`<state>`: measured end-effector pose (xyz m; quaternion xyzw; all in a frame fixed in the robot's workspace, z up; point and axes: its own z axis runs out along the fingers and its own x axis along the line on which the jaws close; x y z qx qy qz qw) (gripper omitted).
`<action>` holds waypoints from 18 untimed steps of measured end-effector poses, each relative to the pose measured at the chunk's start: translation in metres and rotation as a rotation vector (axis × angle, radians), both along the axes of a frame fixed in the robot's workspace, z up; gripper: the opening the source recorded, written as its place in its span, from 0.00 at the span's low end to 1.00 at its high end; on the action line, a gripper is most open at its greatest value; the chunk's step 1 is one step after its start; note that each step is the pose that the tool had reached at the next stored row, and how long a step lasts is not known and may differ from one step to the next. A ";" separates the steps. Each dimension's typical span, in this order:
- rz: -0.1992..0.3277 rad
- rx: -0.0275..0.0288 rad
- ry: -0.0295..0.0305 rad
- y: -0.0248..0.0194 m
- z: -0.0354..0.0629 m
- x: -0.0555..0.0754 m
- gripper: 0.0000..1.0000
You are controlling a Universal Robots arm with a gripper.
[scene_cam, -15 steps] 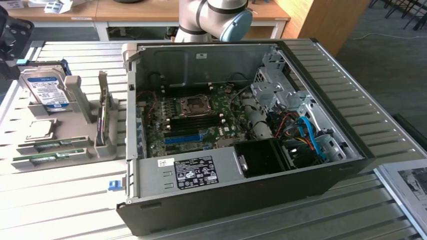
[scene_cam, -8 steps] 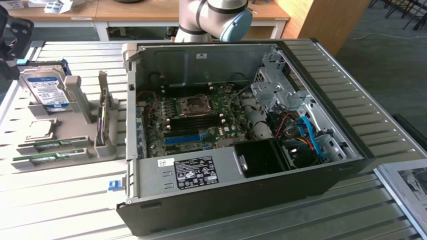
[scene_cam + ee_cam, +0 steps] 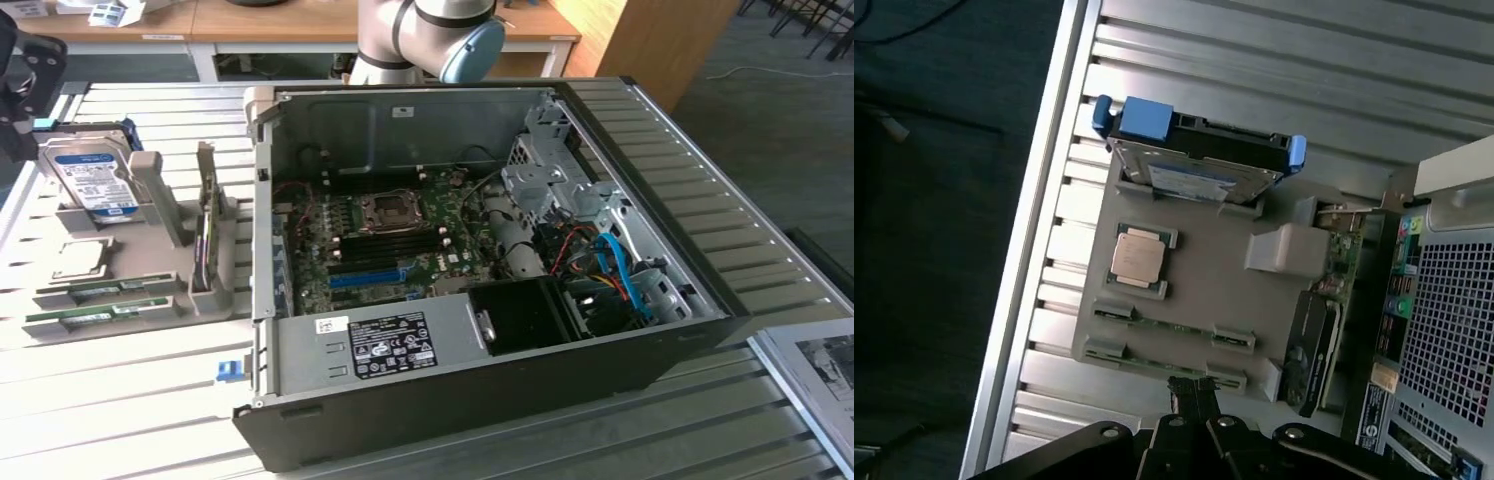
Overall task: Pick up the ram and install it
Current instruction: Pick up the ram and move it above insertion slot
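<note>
Two ram sticks, thin and green, lie in slots at the front of a grey holder tray (image 3: 160,310): one ram stick (image 3: 110,290) sits behind the other ram stick (image 3: 96,318). The wrist view looks down on the same tray (image 3: 1204,280), with one ram stick (image 3: 1172,322) and the other ram stick (image 3: 1154,362) side by side. My gripper (image 3: 1192,392) hangs above the tray's edge, high up and well away from the sticks. Its two thin fingers are pressed together, shut on nothing.
An open computer case (image 3: 667,350) fills the middle of the exterior view, motherboard (image 3: 400,250) facing up. On the tray stand a hard drive (image 3: 91,180), a silver processor (image 3: 83,260) and an upright card (image 3: 204,230). The arm's base (image 3: 427,40) is behind the case.
</note>
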<state>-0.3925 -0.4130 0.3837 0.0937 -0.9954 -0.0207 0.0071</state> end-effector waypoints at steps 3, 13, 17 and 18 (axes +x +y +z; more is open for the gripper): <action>0.043 0.0000 0.0000 0.0000 -0.0003 0.000 0.10; 0.212 0.0001 0.0000 0.0000 -0.0009 0.000 0.10; 0.281 0.0000 0.0000 0.0000 -0.0010 0.000 0.10; 0.299 0.0000 0.0000 0.0000 -0.0011 0.000 0.10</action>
